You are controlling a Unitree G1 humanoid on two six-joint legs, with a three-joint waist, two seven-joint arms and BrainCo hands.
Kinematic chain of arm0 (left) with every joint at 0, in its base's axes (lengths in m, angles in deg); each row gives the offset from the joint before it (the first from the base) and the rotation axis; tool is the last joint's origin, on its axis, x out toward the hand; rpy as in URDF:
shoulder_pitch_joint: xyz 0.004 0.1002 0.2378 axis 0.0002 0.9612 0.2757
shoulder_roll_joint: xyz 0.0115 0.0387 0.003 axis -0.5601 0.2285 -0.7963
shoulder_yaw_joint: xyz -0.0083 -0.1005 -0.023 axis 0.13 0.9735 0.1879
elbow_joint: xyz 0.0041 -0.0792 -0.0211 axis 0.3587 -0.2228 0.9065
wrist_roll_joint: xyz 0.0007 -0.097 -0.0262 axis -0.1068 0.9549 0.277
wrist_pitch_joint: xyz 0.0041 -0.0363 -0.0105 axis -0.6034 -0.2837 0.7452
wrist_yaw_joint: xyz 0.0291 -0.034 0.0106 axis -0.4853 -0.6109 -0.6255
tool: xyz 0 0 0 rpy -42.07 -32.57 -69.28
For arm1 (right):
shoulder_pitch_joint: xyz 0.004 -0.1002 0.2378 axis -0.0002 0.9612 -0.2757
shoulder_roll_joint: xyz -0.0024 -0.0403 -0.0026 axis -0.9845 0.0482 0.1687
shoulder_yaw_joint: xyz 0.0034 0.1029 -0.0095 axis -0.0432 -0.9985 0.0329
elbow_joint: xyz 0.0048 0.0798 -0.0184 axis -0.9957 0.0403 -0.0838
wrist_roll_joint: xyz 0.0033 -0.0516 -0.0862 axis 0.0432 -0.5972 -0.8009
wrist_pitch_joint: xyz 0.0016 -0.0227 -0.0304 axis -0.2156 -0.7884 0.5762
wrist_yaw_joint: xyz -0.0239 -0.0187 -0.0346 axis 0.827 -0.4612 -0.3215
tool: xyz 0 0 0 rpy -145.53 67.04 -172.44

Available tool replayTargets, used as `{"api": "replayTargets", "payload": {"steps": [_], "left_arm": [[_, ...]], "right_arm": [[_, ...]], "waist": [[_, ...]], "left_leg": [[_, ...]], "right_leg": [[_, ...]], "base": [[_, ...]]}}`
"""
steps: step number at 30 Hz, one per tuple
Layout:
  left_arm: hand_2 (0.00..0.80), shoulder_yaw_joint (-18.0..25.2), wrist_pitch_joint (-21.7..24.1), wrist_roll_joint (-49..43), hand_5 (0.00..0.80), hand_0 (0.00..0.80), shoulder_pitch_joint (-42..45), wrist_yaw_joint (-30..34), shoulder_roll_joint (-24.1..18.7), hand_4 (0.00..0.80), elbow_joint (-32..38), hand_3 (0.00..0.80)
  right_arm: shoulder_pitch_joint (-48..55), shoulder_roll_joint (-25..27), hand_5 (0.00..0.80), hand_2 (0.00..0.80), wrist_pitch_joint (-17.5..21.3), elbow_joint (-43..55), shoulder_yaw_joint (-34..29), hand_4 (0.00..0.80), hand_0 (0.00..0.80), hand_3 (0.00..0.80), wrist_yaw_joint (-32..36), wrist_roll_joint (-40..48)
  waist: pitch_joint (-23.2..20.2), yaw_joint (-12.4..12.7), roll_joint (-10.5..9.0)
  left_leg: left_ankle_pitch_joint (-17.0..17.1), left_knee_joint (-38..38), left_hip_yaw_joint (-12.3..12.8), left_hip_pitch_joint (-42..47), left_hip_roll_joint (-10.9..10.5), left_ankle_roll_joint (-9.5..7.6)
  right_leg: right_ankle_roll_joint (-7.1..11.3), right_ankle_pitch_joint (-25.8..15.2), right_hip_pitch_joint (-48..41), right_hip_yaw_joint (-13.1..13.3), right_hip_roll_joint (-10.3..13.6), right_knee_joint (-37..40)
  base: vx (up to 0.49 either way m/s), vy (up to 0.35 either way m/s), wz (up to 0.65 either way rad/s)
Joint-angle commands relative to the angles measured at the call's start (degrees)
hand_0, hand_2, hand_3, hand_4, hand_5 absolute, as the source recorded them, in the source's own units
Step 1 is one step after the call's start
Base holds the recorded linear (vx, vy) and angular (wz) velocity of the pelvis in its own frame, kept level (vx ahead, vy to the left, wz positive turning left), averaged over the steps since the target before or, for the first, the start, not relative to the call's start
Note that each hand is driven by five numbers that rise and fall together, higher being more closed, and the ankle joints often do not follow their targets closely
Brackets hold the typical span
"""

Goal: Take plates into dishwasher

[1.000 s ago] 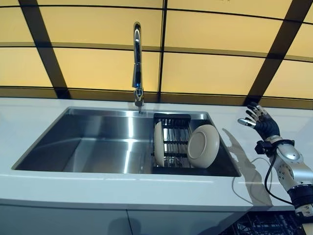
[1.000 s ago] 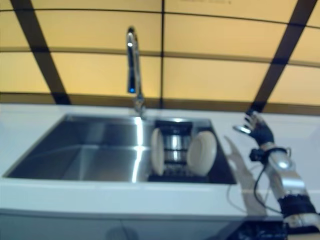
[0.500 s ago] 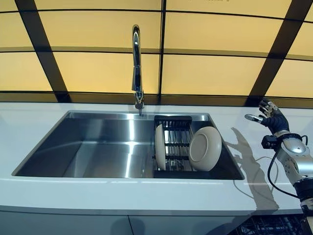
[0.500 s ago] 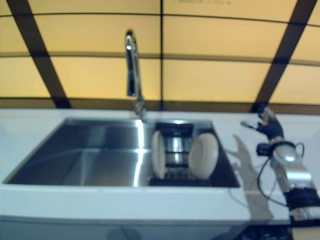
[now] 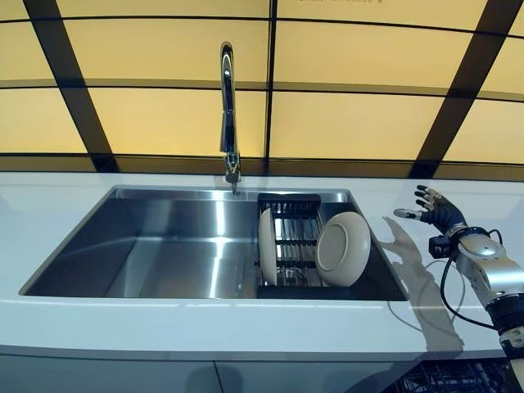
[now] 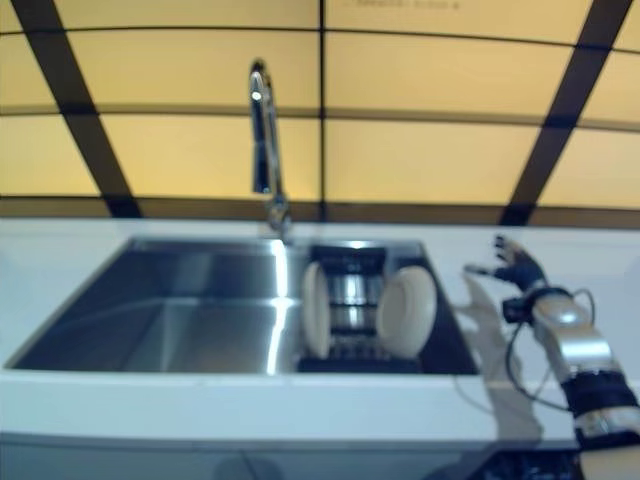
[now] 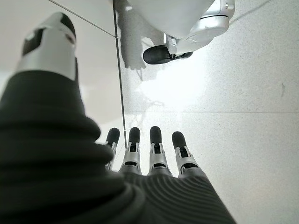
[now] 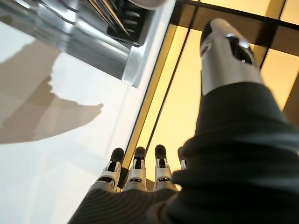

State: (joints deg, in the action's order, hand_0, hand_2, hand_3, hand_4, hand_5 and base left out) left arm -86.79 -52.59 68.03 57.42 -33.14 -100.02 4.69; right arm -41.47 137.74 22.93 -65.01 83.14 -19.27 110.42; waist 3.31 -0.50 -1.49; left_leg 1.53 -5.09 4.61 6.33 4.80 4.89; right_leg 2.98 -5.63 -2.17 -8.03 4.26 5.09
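The right robot hand [image 5: 431, 214] is hanging lower over the white worktop [image 5: 205, 315] than half a second ago, fingers spread, holding nothing, right of the sink [image 5: 164, 237]. Two plates [image 5: 342, 248] are standing on edge in the black rack [image 5: 288, 205] inside it. Only the left wrist view is showing the left robot hand [image 7: 154, 154], fingers straight, above the floor [image 7: 233, 102].

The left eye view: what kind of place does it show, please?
Most likely a kitchen: a steel sink set in a white counter, a tall faucet behind it, and two plates standing in a dark rack inside the sink.
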Motion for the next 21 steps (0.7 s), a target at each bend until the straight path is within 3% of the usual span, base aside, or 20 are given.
{"api": "replayTargets", "payload": {"steps": [1, 21], "left_arm": [[0.000, -2.04, 0.12, -1.73, 0.000, 0.000, -2.74, -0.24, -2.27, 0.000, -2.37, 0.000], [0.000, -1.83, -0.32, -1.93, 0.000, 0.000, -2.70, -0.44, -2.29, 0.000, -1.86, 0.000]], "right_arm": [[-6.91, 0.36, 0.000, 0.000, -0.11, -2.56, 1.91, 0.000, 0.000, 0.000, 1.65, -0.86], [-5.37, -1.85, 0.000, 0.000, -5.62, 0.11, 3.75, 0.000, 0.000, 0.000, 6.62, -0.93]], "waist": [[-0.71, 1.15, -2.76], [-0.16, 0.82, -3.20]], "left_leg": [[-0.53, 0.09, 1.72, -0.40, -2.45, -2.34], [-0.69, 0.09, 2.04, -0.10, -2.63, -2.53]], "right_leg": [[3.44, -0.24, -1.70, -0.62, 3.33, -0.91], [3.40, -0.18, -1.84, 0.38, 3.34, -0.87]], "base": [[0.000, 0.000, 0.00], [0.002, 0.002, -0.01]]}}
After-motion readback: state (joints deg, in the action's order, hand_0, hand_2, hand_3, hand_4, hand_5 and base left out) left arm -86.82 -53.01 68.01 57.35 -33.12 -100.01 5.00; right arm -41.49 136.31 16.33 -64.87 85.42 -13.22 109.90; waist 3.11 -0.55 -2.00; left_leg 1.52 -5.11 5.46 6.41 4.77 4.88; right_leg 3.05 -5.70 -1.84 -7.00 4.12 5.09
